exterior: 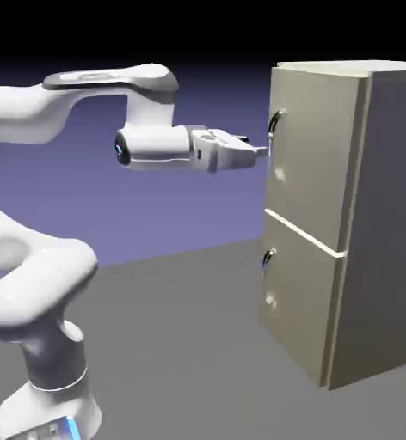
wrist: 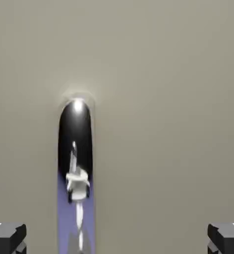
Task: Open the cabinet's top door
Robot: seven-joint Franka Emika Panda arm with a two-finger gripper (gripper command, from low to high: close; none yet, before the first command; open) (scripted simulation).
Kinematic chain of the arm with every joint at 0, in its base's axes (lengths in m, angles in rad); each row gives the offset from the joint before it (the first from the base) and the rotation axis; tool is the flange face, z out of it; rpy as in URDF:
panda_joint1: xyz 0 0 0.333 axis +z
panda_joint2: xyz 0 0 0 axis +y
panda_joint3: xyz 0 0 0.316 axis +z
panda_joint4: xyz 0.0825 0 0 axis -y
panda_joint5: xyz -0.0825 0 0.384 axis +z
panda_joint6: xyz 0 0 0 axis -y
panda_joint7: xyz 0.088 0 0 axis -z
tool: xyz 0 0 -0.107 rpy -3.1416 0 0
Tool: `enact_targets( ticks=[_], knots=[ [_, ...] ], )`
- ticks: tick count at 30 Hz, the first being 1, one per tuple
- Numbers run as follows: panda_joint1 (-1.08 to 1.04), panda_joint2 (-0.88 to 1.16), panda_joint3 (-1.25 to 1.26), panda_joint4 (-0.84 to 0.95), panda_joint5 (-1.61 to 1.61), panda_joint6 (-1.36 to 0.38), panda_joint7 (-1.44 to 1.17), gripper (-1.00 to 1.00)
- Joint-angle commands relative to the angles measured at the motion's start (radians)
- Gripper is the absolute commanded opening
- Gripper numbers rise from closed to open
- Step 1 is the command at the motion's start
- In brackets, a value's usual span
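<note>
While the hand (exterior: 260,152) gapes, the handle (wrist: 75,173) stands lengthwise.

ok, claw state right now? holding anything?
Claw: open, holding nothing; its tips sit just short of the top door beside the handle, fingers spread wide.

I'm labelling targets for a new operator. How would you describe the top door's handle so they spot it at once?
Find the tall beige-tan cabinet at the exterior view's right. On its upper door panel sits a curved shiny metal loop handle, level with the open gripper; the other handle sits lower.
</note>
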Motion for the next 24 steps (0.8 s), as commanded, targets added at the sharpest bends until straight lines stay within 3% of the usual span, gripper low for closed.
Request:
enact_targets(
  ticks=[1, 10, 11, 24],
  knots=[
    [-0.012, -0.007, 0.015, 0.006, 0.044, -0.001, -0.031, 0.00],
    [-0.213, 0.055, 0.145, 0.134, 0.170, -0.051, -0.122, 0.00],
    [-0.213, 0.055, 0.145, 0.134, 0.170, -0.051, -0.122, -1.00],
    [0.221, 0.144, -0.235, -0.097, -0.032, -0.226, -0.223, -1.00]
  ],
)
